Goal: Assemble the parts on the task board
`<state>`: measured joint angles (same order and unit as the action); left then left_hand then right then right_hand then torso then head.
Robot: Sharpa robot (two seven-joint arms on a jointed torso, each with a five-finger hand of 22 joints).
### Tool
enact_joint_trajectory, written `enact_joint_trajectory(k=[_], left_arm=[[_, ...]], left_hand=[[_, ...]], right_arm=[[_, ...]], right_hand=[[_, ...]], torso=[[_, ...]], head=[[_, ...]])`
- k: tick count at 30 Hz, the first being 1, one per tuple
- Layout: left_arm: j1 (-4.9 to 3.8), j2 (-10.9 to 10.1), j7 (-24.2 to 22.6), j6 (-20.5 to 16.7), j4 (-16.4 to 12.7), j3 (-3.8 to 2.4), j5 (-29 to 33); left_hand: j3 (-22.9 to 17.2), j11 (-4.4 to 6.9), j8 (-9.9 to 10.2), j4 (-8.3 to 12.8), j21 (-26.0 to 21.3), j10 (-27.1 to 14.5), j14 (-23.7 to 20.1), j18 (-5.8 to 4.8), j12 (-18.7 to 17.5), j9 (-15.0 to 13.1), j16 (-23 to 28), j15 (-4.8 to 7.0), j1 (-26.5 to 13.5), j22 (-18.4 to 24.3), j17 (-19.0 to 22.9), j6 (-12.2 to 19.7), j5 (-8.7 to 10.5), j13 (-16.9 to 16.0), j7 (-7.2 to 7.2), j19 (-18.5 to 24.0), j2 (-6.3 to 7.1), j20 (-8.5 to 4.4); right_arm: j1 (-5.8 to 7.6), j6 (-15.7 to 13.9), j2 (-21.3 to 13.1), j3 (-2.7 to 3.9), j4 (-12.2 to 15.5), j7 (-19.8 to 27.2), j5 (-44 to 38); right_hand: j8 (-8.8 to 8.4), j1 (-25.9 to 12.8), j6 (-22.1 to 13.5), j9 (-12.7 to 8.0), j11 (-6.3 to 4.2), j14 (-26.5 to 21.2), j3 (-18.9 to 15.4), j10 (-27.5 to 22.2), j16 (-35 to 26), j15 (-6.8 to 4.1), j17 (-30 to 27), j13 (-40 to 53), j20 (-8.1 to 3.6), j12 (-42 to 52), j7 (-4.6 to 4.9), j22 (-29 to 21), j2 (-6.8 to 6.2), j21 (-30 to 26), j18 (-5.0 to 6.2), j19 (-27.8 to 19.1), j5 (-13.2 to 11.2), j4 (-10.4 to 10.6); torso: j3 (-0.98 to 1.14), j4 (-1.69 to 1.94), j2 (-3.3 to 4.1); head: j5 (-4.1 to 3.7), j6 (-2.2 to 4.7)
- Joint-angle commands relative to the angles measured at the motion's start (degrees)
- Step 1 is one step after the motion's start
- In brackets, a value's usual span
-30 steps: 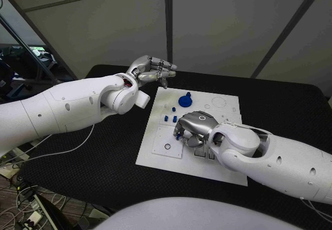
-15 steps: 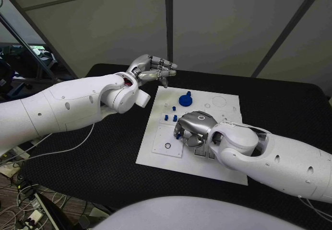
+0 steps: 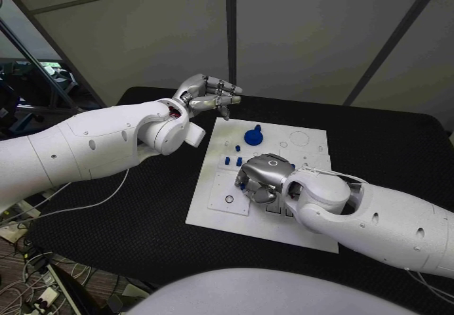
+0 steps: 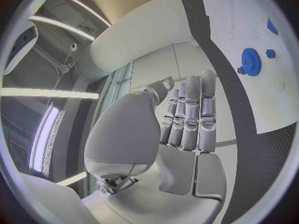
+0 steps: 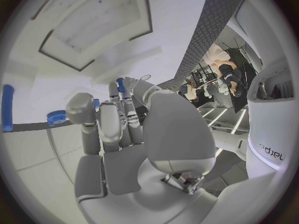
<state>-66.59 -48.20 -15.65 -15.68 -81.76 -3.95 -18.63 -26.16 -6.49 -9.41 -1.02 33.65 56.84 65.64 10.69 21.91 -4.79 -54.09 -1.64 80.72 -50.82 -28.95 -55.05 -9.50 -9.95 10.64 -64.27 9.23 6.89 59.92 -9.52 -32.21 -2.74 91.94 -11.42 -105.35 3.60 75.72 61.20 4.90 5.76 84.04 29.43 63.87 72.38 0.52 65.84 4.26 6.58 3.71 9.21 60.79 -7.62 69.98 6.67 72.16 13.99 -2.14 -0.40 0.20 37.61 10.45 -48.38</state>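
Task board point(image 3: 308, 147), a white plate, lies tilted in the middle of the black table point(image 3: 123, 230), with dark tabletop open on all sides and the widest bare stretch toward the near-left corner. On its far half stands a blue gear point(image 3: 254, 137), with a few small blue parts point(image 3: 233, 161) in a row just nearer. The right hand point(image 3: 262, 174) hovers palm-down over the board's middle, fingers curled down above the plate; the wrist view shows a small blue part point(image 5: 120, 84) pinched at its fingertips point(image 5: 116, 92). The right arm covers the board's near-right part, while the near-left corner with a small ring point(image 3: 229, 199) lies uncovered. The left hand point(image 3: 206, 93) hangs above the table beyond the board's far-left corner, apart from it, fingers point(image 4: 190, 112) straight and pressed side by side, holding nothing. From its wrist camera the gear point(image 4: 251, 61) and the board's edge point(image 4: 246, 109) appear off to one side.
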Motion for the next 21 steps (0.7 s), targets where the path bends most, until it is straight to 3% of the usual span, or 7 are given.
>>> enact_joint_trajectory(k=[1, 10, 15, 21], left_arm=[[-0.08, -0.11, -0.13, 0.61, -0.06, -0.01, 0.14], [-0.08, -0.1, -0.08, 0.69, 0.06, -0.01, 0.14], [-0.07, -0.07, -0.03, 0.76, 0.28, -0.01, 0.14], [-0.06, 0.04, 0.05, 0.92, 0.5, 0.0, 0.14]], left_hand=[[0.23, -0.05, 0.0, 0.23, -0.05, -0.46, -0.46, -0.28, 0.09, 0.05, 0.35, -0.01, -0.18, 0.05, 0.05, 0.25, 0.0, -0.08, -0.08, 0.22, -0.35, 0.02], [0.23, -0.05, 0.0, 0.23, -0.05, -0.46, -0.46, -0.28, 0.09, 0.05, 0.35, -0.01, -0.18, 0.05, 0.05, 0.25, 0.0, -0.08, -0.08, 0.22, -0.35, 0.02], [0.32, -0.1, 0.03, 0.2, -0.13, -0.65, -0.48, -0.28, 0.18, 0.09, 0.35, -0.06, -0.27, 0.09, 0.11, 0.39, 0.0, -0.1, -0.03, 0.23, -0.43, 0.06], [0.34, -0.11, 0.04, 0.2, -0.15, -0.7, -0.49, -0.28, 0.2, 0.1, 0.35, -0.07, -0.28, 0.1, 0.12, 0.43, 0.0, -0.1, -0.01, 0.23, -0.44, 0.07]], right_arm=[[-0.13, -0.69, -0.41, -0.26, -0.06, 0.3, 0.35], [-0.18, -5.26, -2.09, -0.29, 1.44, 0.6, 0.71], [-0.19, -9.37, -3.89, -0.25, 2.93, 1.37, 2.24], [-0.17, -15.04, -5.79, -0.16, 4.77, 3.77, 5.88]], right_hand=[[0.0, -0.35, -0.64, -0.16, 0.35, 1.79, -0.54, -1.79, 0.02, 0.4, -0.34, -0.57, 0.07, 0.0, 0.12, -0.71, -0.59, -0.6, -0.17, -0.7, 0.23, 0.04], [0.09, -0.52, -1.17, -0.34, 0.57, 1.68, -1.04, -3.37, 0.14, 0.6, -0.44, -0.61, 0.36, 0.32, 0.2, -1.74, -0.83, -1.41, 0.08, -1.36, 0.48, 0.14], [0.06, -0.81, -1.41, -0.42, 0.62, 1.66, -1.38, -3.49, 0.35, 0.65, -0.27, -0.53, 0.45, 0.74, 0.36, -1.44, -0.98, -1.21, 0.02, -1.11, 0.61, 0.35], [-0.07, -0.72, -5.16, -1.11, 0.83, 0.91, -2.94, -6.81, -1.05, 0.91, -2.42, -0.47, 0.68, 1.33, 0.3, -4.93, -1.54, -3.95, 0.74, -3.24, 0.65, 0.55]], torso=[[0.02, -0.06, -0.06], [0.08, -0.07, -0.04], [0.08, -0.12, -0.1], [0.05, -0.12, -0.04]], head=[[0.03, -0.09], [-0.09, 0.21], [-0.35, 0.49], [-0.76, 0.98]])
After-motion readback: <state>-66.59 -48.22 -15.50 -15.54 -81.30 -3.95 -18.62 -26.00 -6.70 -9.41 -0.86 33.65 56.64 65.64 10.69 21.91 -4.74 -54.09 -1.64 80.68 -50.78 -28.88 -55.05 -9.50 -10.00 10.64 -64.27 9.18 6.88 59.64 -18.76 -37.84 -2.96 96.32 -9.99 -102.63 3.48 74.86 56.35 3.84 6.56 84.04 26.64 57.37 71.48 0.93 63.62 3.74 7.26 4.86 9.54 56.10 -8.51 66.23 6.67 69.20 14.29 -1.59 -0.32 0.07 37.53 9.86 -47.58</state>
